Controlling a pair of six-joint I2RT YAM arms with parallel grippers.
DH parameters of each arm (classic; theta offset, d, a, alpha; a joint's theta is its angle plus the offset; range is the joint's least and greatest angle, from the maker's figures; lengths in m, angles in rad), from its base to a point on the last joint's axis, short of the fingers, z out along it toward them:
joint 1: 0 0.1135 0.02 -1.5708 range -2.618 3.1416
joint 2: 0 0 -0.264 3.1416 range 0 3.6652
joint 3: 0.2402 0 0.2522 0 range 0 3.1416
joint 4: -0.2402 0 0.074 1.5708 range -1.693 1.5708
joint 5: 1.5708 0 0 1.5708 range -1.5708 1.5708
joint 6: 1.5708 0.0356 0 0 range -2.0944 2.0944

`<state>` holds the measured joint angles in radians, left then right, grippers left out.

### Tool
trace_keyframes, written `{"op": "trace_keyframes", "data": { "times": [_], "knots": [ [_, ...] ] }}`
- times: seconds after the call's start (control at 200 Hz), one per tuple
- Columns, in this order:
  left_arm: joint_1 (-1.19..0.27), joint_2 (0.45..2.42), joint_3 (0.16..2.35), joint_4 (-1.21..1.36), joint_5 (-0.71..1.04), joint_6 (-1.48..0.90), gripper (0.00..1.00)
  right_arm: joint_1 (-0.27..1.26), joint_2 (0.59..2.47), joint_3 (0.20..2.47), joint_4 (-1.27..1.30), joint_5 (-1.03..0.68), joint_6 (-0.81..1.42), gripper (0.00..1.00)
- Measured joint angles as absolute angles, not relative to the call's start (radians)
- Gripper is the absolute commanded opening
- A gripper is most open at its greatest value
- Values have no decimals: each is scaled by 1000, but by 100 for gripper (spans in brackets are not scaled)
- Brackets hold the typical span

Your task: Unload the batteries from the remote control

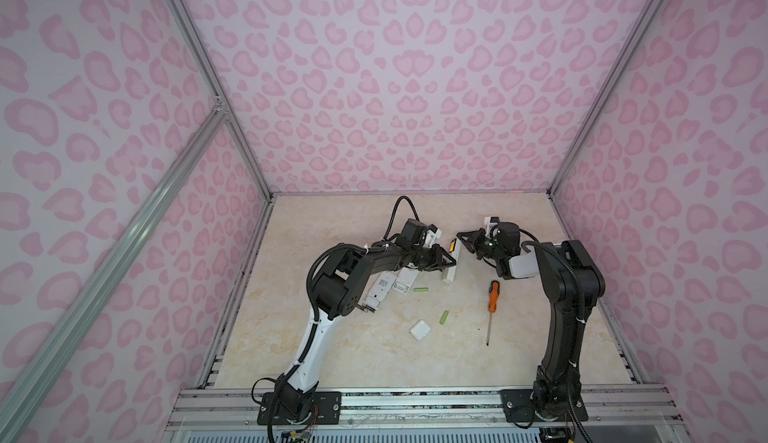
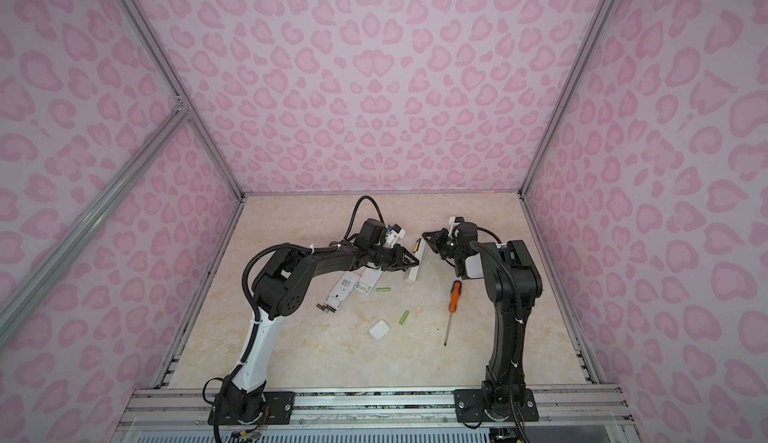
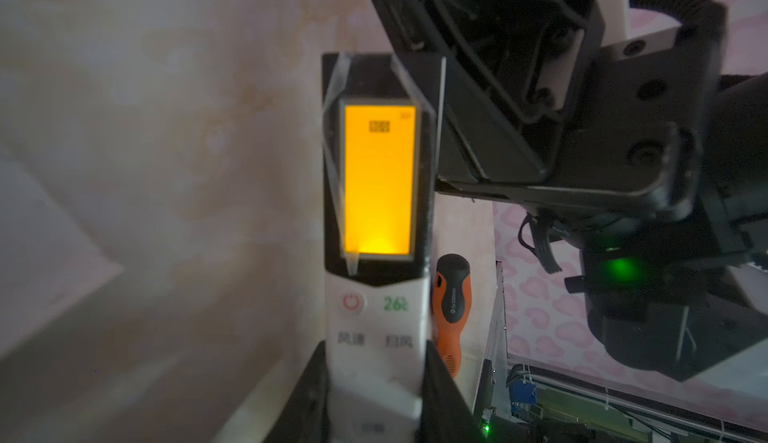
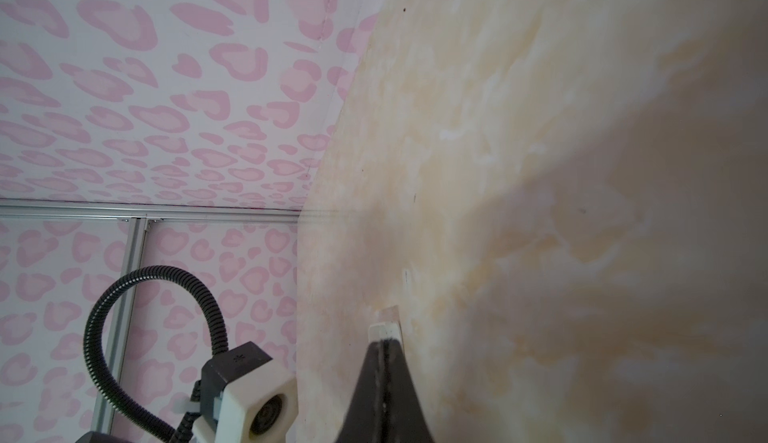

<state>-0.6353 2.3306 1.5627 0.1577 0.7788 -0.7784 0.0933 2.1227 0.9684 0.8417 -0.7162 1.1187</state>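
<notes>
Left wrist view: my left gripper (image 3: 374, 403) pinched the white remote control (image 3: 376, 320), its screen glowing orange. My right gripper (image 1: 461, 239), fingers pressed together, sat at its far end. A lime-green battery (image 1: 420, 289) and a second battery (image 1: 444, 316) lay on the table (image 1: 374, 362), nearer.

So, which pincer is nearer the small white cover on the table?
Left. The left pincer hangs behind the cover, holding a remote; the right pincer is farther back, rightward.
</notes>
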Motion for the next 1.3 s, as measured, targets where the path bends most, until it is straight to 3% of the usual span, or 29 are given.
{"op": "trace_keyframes", "data": {
  "times": [0.35,0.69,1.145,1.3],
  "knots": [
    [-625,2414,1713,128,788,-838,4,76,2164,935,1023,-629,1269,0],
    [-632,2463,1798,122,782,-877,4,88,2144,941,1002,-535,1260,0],
    [-620,2505,1886,216,741,-881,4,97,2087,937,834,-598,1196,0],
    [-600,2498,1809,230,741,-867,4,62,1939,950,677,-561,1068,10]
  ]
}}
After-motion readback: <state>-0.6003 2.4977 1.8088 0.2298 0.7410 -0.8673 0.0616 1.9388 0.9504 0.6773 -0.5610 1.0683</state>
